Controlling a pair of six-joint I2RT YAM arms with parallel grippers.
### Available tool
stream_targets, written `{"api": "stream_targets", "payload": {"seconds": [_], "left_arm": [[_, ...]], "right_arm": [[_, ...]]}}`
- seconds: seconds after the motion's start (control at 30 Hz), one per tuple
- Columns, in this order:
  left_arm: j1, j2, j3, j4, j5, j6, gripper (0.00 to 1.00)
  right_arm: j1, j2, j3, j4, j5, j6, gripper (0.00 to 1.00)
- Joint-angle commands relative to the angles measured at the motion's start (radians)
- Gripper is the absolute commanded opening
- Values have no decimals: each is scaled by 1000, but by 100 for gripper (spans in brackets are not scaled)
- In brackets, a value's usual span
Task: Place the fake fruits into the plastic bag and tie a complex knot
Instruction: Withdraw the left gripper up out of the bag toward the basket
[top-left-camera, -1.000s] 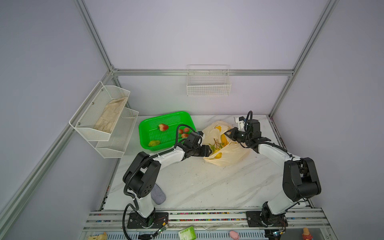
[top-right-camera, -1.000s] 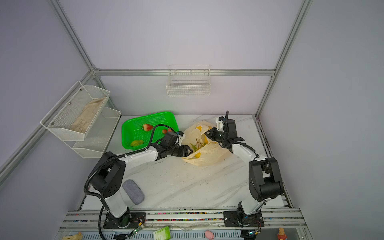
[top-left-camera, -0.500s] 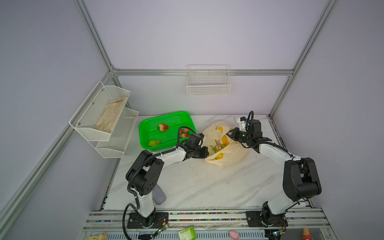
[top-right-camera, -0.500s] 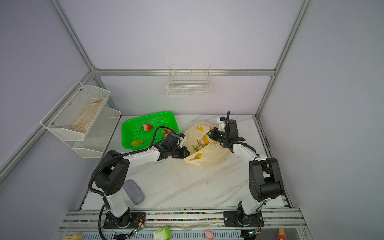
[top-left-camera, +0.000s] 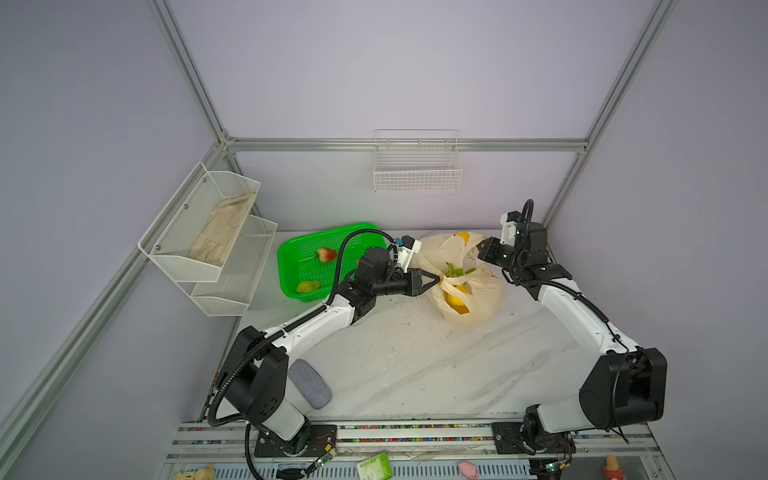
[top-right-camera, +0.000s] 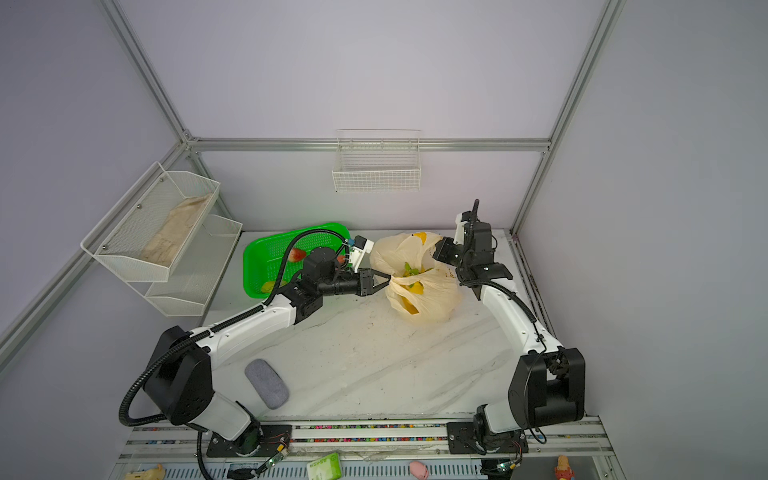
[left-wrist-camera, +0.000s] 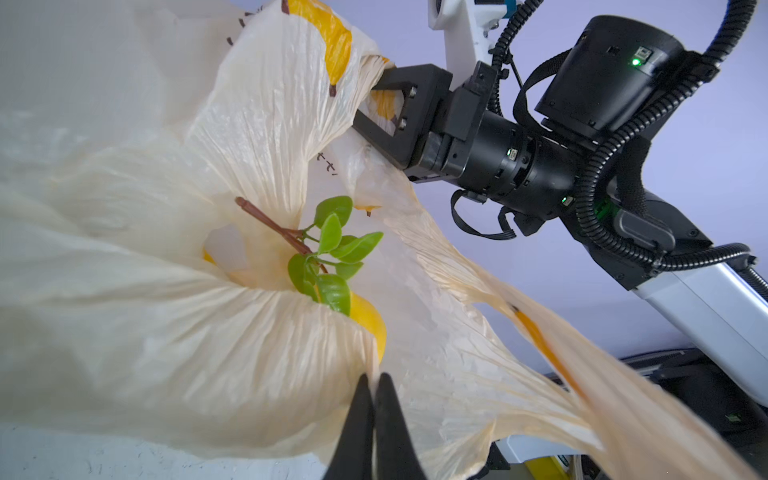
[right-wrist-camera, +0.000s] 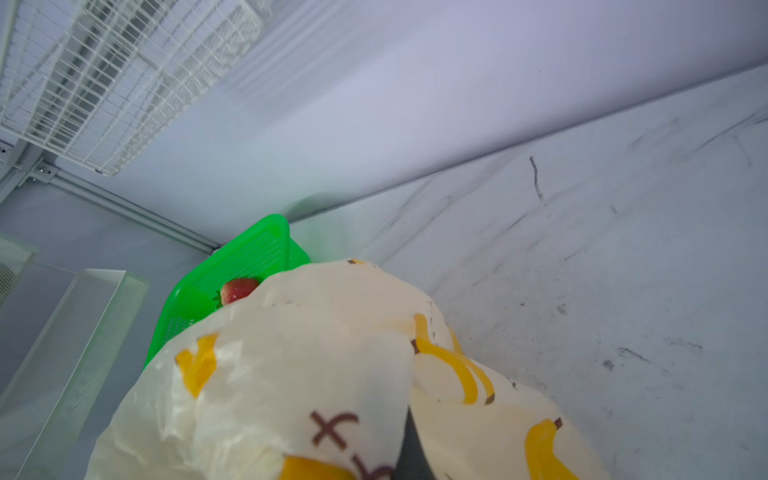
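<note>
Since a second ago the left gripper (top-left-camera: 437, 279) has pushed in from the basket side to the near rim of the plastic bag (top-left-camera: 482, 293), and its jaws, then apart, are now pinched flat on a fold of that rim; the left wrist view shows the two black fingers (left-wrist-camera: 359, 415) pressed together with film between them. Bag itself has been pulled up and to the right.

Right gripper (top-left-camera: 482, 248): clamped on the far rim, film bunched between its jaws, holding that side up.

Bag position: on the marble table (top-left-camera: 415, 365), back right of centre, just beside the green basket (top-left-camera: 291, 266), mouth held between my two grips.

Contents, as far as I can see: a yellow fruit (left-wrist-camera: 368, 324) with a leafy twig (left-wrist-camera: 332, 249) poking from the mouth. Deeper contents hidden by the film.

Not yet loaded: a strawberry (top-left-camera: 326, 254) and a yellow-green fruit (top-left-camera: 308, 286) lie in the basket; a third red piece (top-right-camera: 340, 258) shows partly behind my left arm.

Knot: none. One handle (left-wrist-camera: 582, 374) trails loose.

My estimate: loading partly done, at least three pieces left, tying untouched. Both grippers are occupied, so one must let go to fetch more.
</note>
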Motion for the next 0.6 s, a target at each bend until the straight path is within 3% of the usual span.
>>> {"api": "stream_targets", "payload": {"seconds": [0.0, 0.1, 0.17, 0.4, 0.5, 0.57], "left_arm": [[39, -23, -37, 22, 6, -32, 0], [52, -64, -39, -195, -229, 122, 0], [47, -79, -45, -270, -323, 207, 0], [7, -25, -79, -244, -248, 326, 0], [1, -2, -74, -214, -236, 276, 0], [8, -22, -89, -165, -235, 226, 0]], "right_arm": [[-6, 13, 42, -74, 111, -65, 0], [-14, 26, 53, -70, 130, -70, 0], [-20, 32, 54, -50, 98, -67, 0], [4, 101, 18, 162, -292, 26, 0], [12, 125, 33, 143, -309, 34, 0], [4, 125, 58, 74, -229, 18, 0]]}}
